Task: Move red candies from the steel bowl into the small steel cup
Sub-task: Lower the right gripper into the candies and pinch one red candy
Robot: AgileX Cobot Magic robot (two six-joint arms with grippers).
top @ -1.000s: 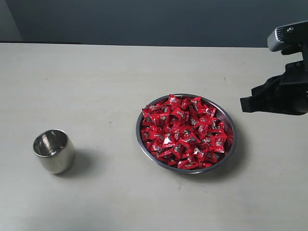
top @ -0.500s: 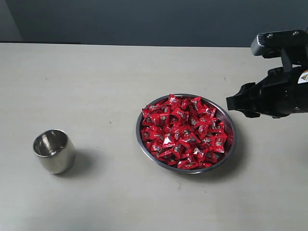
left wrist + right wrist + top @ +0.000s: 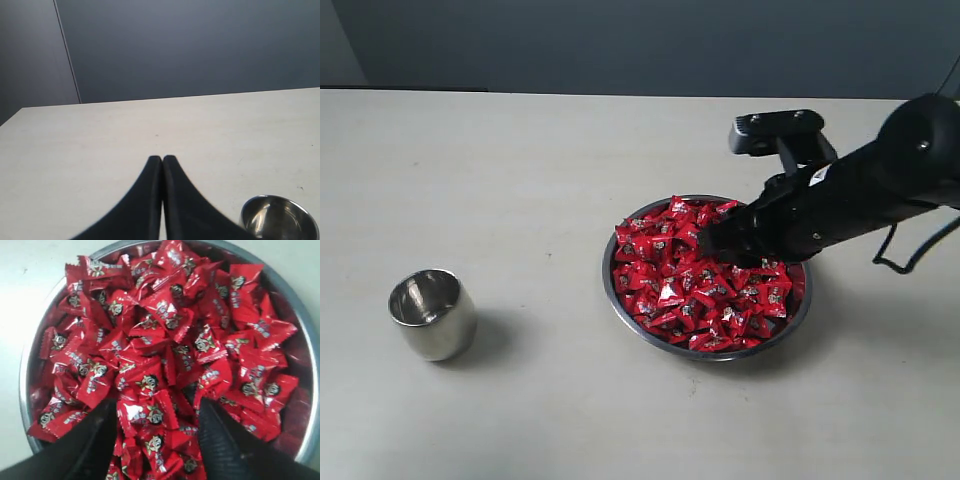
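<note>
The steel bowl (image 3: 798, 300) sits right of the table's middle, heaped with red candies (image 3: 670, 270). My right gripper (image 3: 718, 240) reaches from the right over the pile, its tips still above the candies. In the right wrist view the bowl's rim (image 3: 305, 335) rings the candies (image 3: 165, 315), and the right gripper (image 3: 159, 412) is open with several candies below its black fingers (image 3: 220, 435). The small steel cup (image 3: 431, 313) stands upright at the left, apart from the bowl. The left gripper (image 3: 162, 160) is shut with nothing in it; the cup's rim (image 3: 280, 217) shows beside it.
The pale table (image 3: 520, 170) runs back to a dark wall. A black cable (image 3: 910, 250) loops off the right arm beyond the bowl. Nothing else lies on the table.
The right arm has swung in from the right edge and come down over the bowl, bringing its fingers above the candy pile. Cup and bowl have stayed put.
</note>
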